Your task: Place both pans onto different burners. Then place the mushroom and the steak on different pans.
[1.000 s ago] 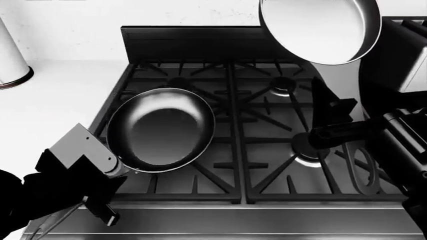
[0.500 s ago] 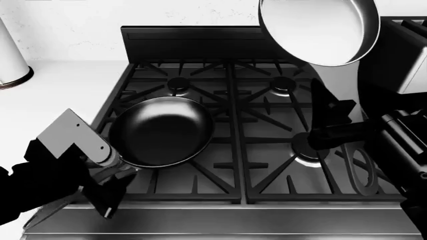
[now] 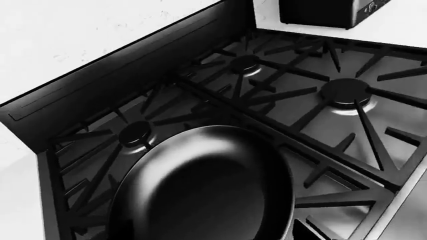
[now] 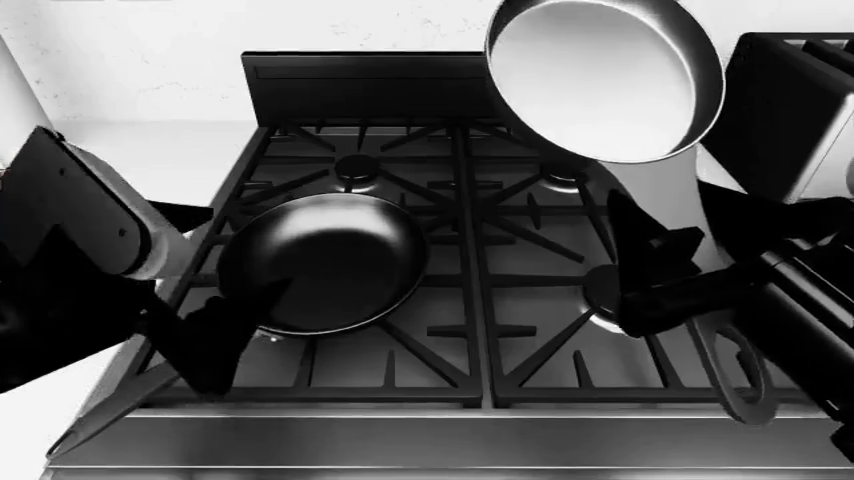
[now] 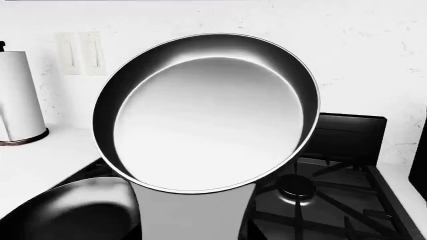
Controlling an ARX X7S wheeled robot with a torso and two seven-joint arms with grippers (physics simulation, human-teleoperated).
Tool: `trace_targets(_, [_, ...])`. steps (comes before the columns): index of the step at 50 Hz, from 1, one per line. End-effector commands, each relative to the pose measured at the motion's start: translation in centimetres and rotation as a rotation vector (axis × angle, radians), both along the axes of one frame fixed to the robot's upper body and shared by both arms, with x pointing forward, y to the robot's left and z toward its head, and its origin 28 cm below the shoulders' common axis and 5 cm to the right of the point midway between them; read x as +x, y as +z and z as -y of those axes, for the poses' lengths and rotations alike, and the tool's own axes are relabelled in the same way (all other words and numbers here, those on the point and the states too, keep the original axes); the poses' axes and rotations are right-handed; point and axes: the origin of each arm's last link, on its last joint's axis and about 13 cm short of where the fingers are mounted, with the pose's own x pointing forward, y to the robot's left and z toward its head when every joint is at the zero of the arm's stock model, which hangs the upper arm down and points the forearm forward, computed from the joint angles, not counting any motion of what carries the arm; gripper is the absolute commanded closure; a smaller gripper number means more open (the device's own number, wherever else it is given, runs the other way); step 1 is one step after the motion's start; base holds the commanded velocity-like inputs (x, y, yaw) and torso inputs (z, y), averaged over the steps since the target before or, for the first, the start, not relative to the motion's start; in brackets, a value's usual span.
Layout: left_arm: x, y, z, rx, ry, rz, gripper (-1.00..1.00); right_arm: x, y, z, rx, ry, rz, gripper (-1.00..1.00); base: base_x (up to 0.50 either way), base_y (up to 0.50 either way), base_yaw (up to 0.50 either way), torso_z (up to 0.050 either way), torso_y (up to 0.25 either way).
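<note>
The dark pan (image 4: 327, 262) (image 3: 207, 185) (image 5: 73, 210) lies flat on the grate over the stove's front-left burner. My left gripper (image 4: 230, 268) hangs at its near-left rim, fingers spread open and holding nothing; the pan's handle is partly hidden behind them. The grey-inside pan (image 4: 603, 75) (image 5: 210, 112) hangs tilted in the air over the back-right burner (image 4: 567, 178) (image 5: 295, 187). My right gripper (image 4: 654, 262) is shut on its long handle (image 5: 187, 215). The back-left burner (image 4: 355, 168) (image 3: 137, 134) is bare. Mushroom and steak are out of view.
A black boxy appliance (image 4: 787, 110) (image 3: 320, 12) stands on the counter right of the stove. A paper towel roll (image 5: 20, 97) stands at the back left on the white counter (image 4: 120, 170). The stove's raised back panel (image 4: 374, 85) runs behind the burners.
The dark pan went from tilted to flat on the front-left grate and stayed there. My left arm then rose and pulled back to the left. The grey-inside pan shifted slightly left.
</note>
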Motion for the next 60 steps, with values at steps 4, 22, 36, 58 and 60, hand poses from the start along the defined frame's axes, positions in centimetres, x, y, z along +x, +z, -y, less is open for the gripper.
trace_targets(4, [-1.0,1.5,0.4,-0.164,-0.072,0.183,-1.0,-0.8,2.8,1.3,-0.053,0.062,0.023,1.0,0.0,0.0,0.0,0.003,0.0])
trace_targets(22, [-5.3,2.8,1.6,-0.461,-0.164,0.498,-1.0,-1.5,3.5,3.4,-0.096,0.045,-0.04,1.0,0.0,0.0,0.0,0.001,0.002])
trace_targets(36, [-6.4,1.0,1.7,-0.669,-0.154,0.578,-1.0,-2.1,2.6,5.0,-0.073,0.011,-0.112,1.0,0.0,0.0,0.0,0.0,0.001])
trace_targets(58, [-7.8,1.2,1.1,-0.694,-0.187,0.644,-1.0,-1.3,0.2,5.9,-0.06,-0.056,-0.194,1.0,0.0,0.0,0.0,0.001,0.001])
trace_targets(60, [-7.8,1.3,1.1,-0.697,-0.189,0.645,-1.0,-1.1,-0.2,5.9,-0.056,-0.059,-0.207,1.0,0.0,0.0,0.0,0.0,0.0])
